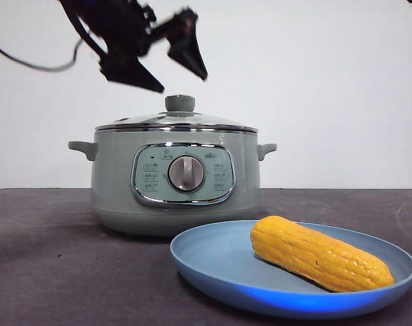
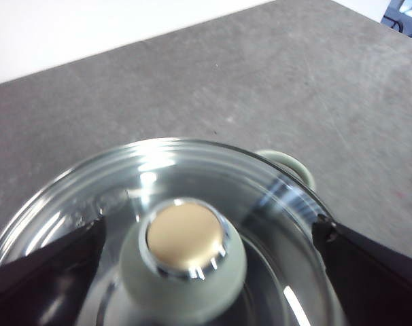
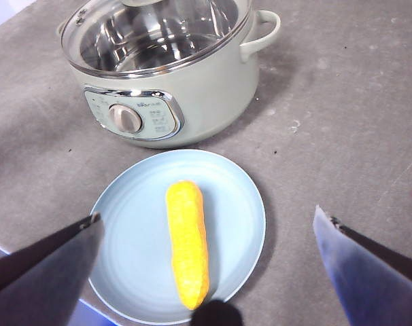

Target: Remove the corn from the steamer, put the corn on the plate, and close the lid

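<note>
The corn (image 1: 319, 261) lies on the blue plate (image 1: 213, 261) at the lower right of the front view, just in front of the green steamer (image 1: 175, 180) on the grey bench (image 1: 43, 258), and the glass lid (image 1: 175, 122) sits closed on the steamer. The left claw (image 1: 172, 68) hangs open above the lid's knob at the upper left of the frame, its 2 jaws spread to either side and touching nothing. The right claw (image 3: 206, 255) is open too, above the plate with its jaws wide of the corn.

No readable text. The steamer (image 1: 175, 178) has small pale icons and marks on its control panel (image 1: 183, 174) around the dial (image 1: 186, 174), plus a tiny mark above the dial, all too small to read.
</note>
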Robot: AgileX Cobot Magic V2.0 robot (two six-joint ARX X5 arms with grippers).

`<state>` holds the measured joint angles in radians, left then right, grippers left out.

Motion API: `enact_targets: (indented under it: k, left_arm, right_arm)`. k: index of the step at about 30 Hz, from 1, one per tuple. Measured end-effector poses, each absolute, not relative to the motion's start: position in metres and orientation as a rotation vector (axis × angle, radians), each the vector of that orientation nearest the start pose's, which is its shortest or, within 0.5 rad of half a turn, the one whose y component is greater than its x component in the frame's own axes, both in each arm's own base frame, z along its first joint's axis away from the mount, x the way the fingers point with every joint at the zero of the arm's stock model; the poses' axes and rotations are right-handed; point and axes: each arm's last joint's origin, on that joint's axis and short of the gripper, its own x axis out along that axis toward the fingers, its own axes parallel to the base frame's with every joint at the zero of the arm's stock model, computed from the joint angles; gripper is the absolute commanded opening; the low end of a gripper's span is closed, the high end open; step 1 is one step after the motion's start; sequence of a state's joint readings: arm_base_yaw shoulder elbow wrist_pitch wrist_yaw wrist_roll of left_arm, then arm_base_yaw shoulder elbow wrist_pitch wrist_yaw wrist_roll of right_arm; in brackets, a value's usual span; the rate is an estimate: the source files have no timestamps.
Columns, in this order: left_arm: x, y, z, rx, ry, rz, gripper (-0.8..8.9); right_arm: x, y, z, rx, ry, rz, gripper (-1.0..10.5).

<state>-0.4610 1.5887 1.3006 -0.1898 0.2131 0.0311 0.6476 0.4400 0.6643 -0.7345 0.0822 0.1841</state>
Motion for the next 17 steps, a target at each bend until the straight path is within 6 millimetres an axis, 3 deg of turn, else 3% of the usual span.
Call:
enact_targets:
  k: [4, 13, 17]
  left_arm:
    - [0.295, -0.154, 0.332, 0.085, 0.545, -0.703, 5.11]
    - [0.211, -0.116, 0.376, 0.045, 0.674, -0.801, 4.94]
    - [0.180, -0.102, 0.383, 0.041, 0.739, -0.797, 3.12]
  right_arm:
    - [0.074, 0.053, 0.282, -0.010, 0.532, 0.505, 5.4]
    - [0.073, 0.053, 0.281, -0.017, 0.542, 0.508, 5.3]
    - [0.073, 0.053, 0.281, -0.022, 0.541, 0.510, 5.3]
